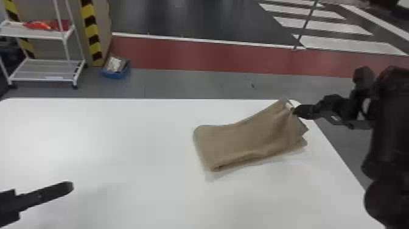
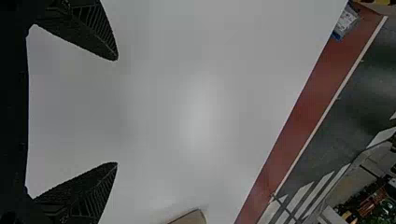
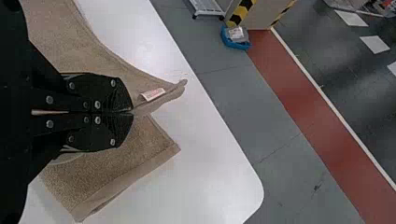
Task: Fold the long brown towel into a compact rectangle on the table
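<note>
Black and clenched, the right gripper (image 1: 296,111) grasps a pinch of the brown towel (image 1: 249,137) beside a pale label (image 1: 288,106), hiding the cloth between its tips. The towel rests, partly folded, toward the far right corner of the table (image 1: 121,182), its inner layers mostly hidden (a few edges do peek out). Over the table's near left part, the left gripper (image 1: 42,195), cut off in the head view, is released, fingers spread wide. Past the table's far edge sits a blue bin (image 1: 115,74), its contents hard to make out.
</note>
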`<state>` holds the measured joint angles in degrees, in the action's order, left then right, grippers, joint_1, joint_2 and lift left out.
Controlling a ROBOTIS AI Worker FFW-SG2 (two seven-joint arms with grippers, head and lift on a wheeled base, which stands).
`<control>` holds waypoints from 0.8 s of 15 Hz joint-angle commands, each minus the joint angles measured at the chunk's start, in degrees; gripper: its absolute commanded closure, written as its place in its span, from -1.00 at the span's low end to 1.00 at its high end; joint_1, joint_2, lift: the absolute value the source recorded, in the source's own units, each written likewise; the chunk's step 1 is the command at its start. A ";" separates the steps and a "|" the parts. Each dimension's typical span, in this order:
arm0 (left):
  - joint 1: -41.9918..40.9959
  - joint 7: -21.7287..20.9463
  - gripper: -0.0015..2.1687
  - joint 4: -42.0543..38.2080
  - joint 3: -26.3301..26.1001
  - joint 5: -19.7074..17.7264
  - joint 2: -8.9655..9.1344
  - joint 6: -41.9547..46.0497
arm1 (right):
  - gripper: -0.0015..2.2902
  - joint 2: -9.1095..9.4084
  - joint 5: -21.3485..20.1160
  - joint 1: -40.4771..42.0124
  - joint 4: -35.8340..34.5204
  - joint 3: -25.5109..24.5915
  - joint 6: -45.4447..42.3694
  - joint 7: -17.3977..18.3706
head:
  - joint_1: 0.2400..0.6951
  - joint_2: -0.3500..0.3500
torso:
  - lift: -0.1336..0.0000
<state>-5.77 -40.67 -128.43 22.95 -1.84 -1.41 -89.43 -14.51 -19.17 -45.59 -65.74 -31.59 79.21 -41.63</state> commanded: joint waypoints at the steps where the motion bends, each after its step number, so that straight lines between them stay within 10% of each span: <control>1: -0.83 -0.11 -0.93 -0.07 0.34 -0.18 0.00 -0.60 | -0.64 0.80 -1.66 0.59 3.61 -0.40 -4.02 3.31 | 1.00 -0.58 | -0.87; 2: -0.83 -0.11 -0.93 -0.07 0.34 -0.18 0.00 -0.60 | -1.00 0.98 -2.01 0.76 4.75 -0.58 -5.95 4.80 | 1.00 -0.58 | -0.87; 7: -0.83 0.06 -0.93 0.02 0.34 -0.09 0.18 -0.60 | -0.94 -2.36 -3.06 0.68 5.19 0.13 -5.77 4.89 | 1.00 -0.65 | -0.87; 12: -2.58 -0.73 -0.92 -0.50 1.66 -0.53 -0.09 -0.60 | -0.90 -1.84 -8.07 1.38 8.79 1.80 -9.64 5.42 | 1.00 -0.77 | -0.87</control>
<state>-7.69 -41.25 -128.81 23.89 -2.29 -1.41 -89.43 -16.67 -26.37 -44.41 -58.34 -29.87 71.65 -36.49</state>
